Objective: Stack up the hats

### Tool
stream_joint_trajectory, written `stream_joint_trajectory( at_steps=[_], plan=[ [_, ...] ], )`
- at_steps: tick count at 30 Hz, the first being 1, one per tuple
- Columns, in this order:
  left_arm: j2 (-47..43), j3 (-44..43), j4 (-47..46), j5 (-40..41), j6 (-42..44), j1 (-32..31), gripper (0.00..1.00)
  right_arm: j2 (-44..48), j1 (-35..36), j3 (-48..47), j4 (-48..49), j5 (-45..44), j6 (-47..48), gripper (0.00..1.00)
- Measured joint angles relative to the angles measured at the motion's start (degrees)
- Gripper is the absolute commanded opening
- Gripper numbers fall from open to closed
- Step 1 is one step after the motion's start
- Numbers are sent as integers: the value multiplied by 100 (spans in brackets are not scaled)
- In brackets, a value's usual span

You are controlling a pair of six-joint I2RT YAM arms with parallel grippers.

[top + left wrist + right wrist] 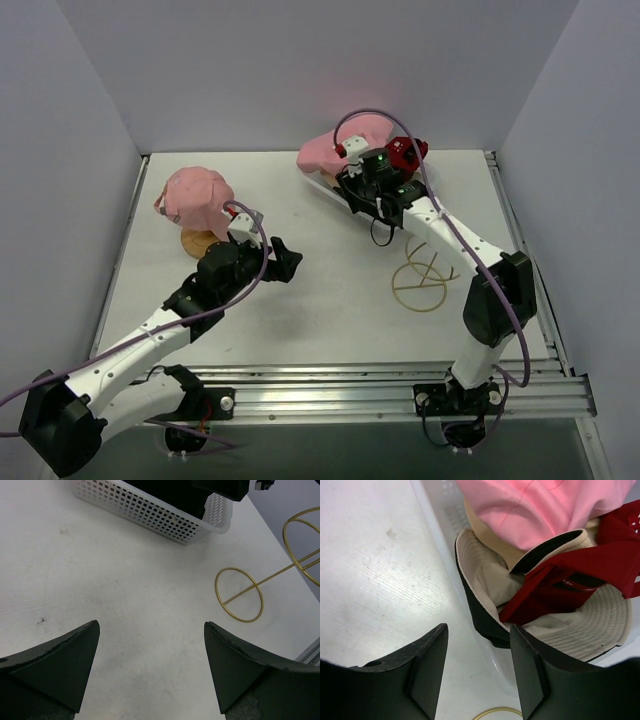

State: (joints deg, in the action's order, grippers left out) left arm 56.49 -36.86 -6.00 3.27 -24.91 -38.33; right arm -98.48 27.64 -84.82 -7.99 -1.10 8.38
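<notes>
A pink hat (195, 195) sits on top of the wooden stand (200, 240) at the left. The white mesh basket (322, 181) at the back holds the other hats. In the right wrist view these are a pink hat (530, 510), a red cap with white marks (580, 575), a tan bucket hat (592, 625) and a black brim (485, 620). My right gripper (477, 629) is open over the basket's near rim (435, 515), its right finger by the black brim. My left gripper (151, 624) is open and empty above bare table (125, 595).
A gold wire stand (420, 275) lies on the table in front of the right arm; it also shows in the left wrist view (239, 594). The basket's mesh wall (165, 520) is ahead of the left gripper. Grey walls close in the table.
</notes>
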Motion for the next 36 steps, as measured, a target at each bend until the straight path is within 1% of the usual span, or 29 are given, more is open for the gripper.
stream_joint_trajectory(
  at_steps=[5, 11, 13, 17, 27, 36],
  plan=[
    [70, -2, 17, 111, 17, 0, 94, -289, 245, -7, -103, -551, 522, 47],
    [188, -2, 63, 149, 15, 0, 94, -748, 245, -181, -328, -1134, 817, 40],
    [188, -2, 70, 201, 15, 0, 94, -907, 245, -356, -426, -1266, 859, 40],
    [173, -2, 76, 286, 15, 0, 94, -1073, 302, -682, -568, -1574, 931, 44],
    [9, 0, 74, 407, 17, 0, 94, -863, 654, -946, -693, -1574, 1115, 48],
    [57, 0, 76, 452, 31, 0, 94, -881, 584, -1062, -857, -1576, 1381, 49]
  ],
)
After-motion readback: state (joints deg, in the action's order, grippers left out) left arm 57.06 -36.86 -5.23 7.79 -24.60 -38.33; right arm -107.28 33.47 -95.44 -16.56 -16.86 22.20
